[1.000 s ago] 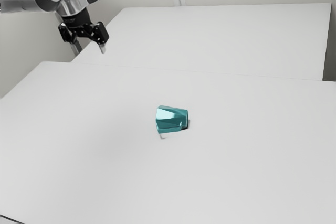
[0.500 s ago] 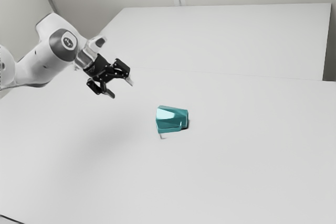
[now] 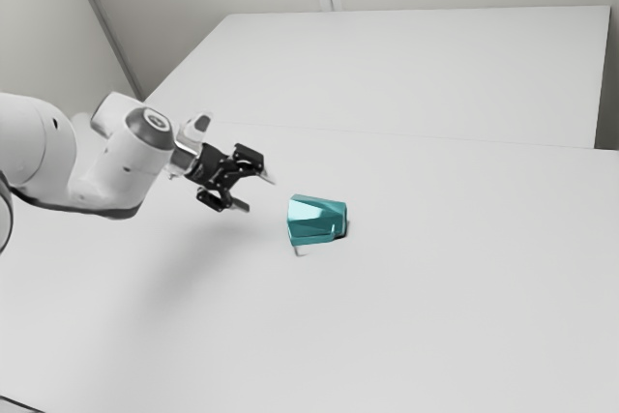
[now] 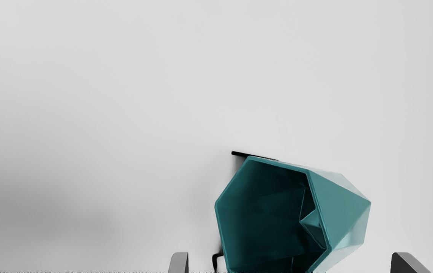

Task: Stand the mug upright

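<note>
In the exterior view, the gripper [image 3: 258, 194] is held above the table [image 3: 435, 316], its fingers [image 3: 268, 178] spread wide with nothing gripped. The teal mug [image 3: 317, 221] is seen lying on its side on the table, near the fingertips and apart from them, toward the exterior view's right. In the wrist view, the mug is framed between the two widely parted fingers, touched by neither, and its open mouth is turned toward the gripper.
</note>
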